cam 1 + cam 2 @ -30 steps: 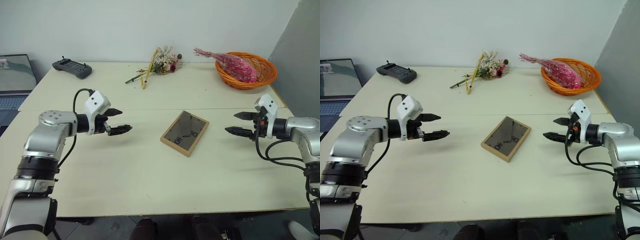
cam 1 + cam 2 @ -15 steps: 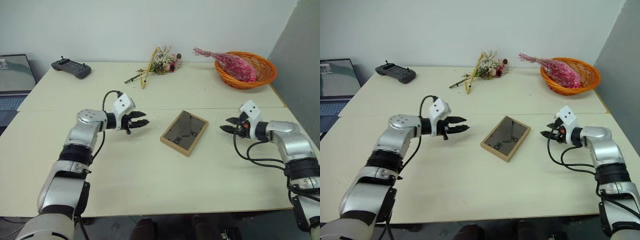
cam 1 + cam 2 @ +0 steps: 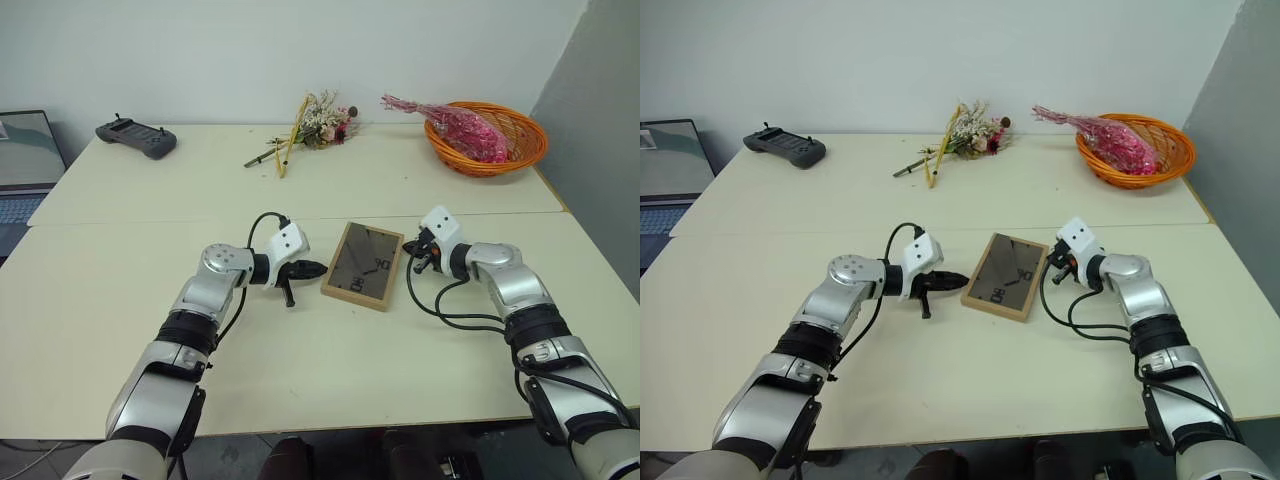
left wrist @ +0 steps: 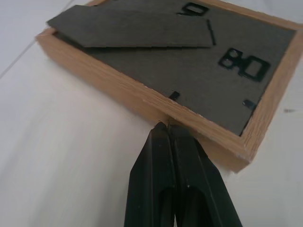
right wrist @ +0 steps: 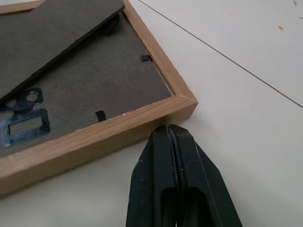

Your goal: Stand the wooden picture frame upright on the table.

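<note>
Left gripper [image 4: 166, 126]: I saw both black fingers pressed together with nothing between them, tips at the wooden edge of the frame's left long side.
Right gripper [image 5: 166, 126]: fingers likewise pressed together and empty, tips against the frame's right side, near one corner.
Wooden picture frame [image 3: 364, 265]: lay flat, back up, near the middle of the table, between the two grippers; I noted the dark grey back panel with its stand folded flat and small black clips at the rim.
Table [image 3: 300, 390]: pale cream top, a seam running across just beyond the frame.
Far edge: dried flower bunch [image 3: 312, 127] near the centre, orange wicker basket [image 3: 495, 152] holding pink dried flowers [image 3: 450, 124] on the right, black handheld controller [image 3: 136, 137] on the left.
Off table: laptop [image 3: 22, 165] at far left.
</note>
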You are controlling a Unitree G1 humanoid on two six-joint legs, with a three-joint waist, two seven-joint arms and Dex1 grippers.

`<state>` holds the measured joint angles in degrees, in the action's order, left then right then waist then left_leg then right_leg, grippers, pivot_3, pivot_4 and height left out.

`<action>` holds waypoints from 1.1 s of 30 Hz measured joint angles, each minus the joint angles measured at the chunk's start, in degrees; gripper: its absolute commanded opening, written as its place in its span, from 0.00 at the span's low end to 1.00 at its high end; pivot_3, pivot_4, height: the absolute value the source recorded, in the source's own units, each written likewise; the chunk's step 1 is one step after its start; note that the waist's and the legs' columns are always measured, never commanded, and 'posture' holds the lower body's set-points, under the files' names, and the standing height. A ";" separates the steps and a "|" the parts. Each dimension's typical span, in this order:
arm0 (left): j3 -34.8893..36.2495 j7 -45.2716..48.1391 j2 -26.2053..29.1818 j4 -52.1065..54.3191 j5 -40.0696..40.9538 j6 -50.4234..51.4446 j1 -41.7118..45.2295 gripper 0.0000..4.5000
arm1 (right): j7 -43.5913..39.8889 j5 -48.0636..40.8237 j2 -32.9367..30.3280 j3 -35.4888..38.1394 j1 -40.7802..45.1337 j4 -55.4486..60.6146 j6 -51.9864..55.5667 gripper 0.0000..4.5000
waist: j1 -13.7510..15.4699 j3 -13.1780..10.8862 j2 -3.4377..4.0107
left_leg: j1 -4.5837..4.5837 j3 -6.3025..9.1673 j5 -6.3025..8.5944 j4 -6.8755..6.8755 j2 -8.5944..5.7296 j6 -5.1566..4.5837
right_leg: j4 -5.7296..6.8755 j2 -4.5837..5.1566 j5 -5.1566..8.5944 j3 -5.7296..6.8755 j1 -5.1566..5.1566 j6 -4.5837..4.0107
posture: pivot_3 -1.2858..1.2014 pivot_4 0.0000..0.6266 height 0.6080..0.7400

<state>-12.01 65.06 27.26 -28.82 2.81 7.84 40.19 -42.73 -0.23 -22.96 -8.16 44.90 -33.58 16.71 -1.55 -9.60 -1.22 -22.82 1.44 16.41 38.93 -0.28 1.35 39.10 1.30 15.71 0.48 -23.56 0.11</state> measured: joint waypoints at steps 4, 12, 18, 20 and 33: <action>-0.09 0.97 1.02 8.34 0.57 4.93 -3.98 0.00 | 0.41 0.10 2.79 -0.13 1.06 0.13 0.00 0.01 | -0.15 0.00 0.00 | 0.00 0.03 0.00 0.00 0.00 0.00 | 0.00 0.00 0.00 0.01 0.00 0.00 | 0.52 0.24 1.00; 0.24 1.90 7.06 25.31 3.30 14.58 -13.13 0.00 | -3.66 -1.27 3.61 -2.78 -5.36 13.84 5.12 0.01 | -0.13 0.02 0.03 | 0.03 0.08 0.12 -0.02 0.01 -0.21 | 0.00 -0.01 0.00 0.00 0.01 0.00 | 0.52 0.24 1.00; 1.57 3.98 14.75 35.02 6.55 20.10 -18.66 0.00 | -5.89 -3.15 3.67 -4.77 -9.57 21.90 11.30 0.01 | -0.29 0.01 0.04 | 0.04 0.15 0.14 -0.08 0.02 -0.24 | 0.00 -0.05 0.00 0.01 -0.01 0.00 | 0.52 0.24 1.00; 2.58 4.58 17.33 36.08 7.55 20.97 -19.84 0.00 | -6.11 -3.42 3.78 -5.39 -10.14 24.00 12.87 0.01 | -0.25 0.01 0.04 | 0.05 0.15 0.14 -0.08 0.01 -0.24 | 0.00 -0.05 0.01 0.01 0.00 0.00 | 0.52 0.24 1.00; 3.50 4.34 22.23 30.25 7.11 17.82 -18.60 0.00 | -8.69 -6.56 3.59 -7.08 -11.06 28.22 16.72 0.01 | -0.10 0.01 0.03 | 0.04 0.18 0.14 -0.07 -0.01 -0.25 | -0.01 -0.05 0.01 0.06 0.00 0.00 | 0.52 0.24 1.00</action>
<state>-8.52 69.39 49.49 1.43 9.91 25.65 21.60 -51.42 -6.79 -19.36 -15.24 33.83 -5.36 33.43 -1.65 -9.59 -1.18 -22.78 1.62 16.55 38.87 -0.30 1.10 39.09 1.25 15.71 0.54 -23.56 0.10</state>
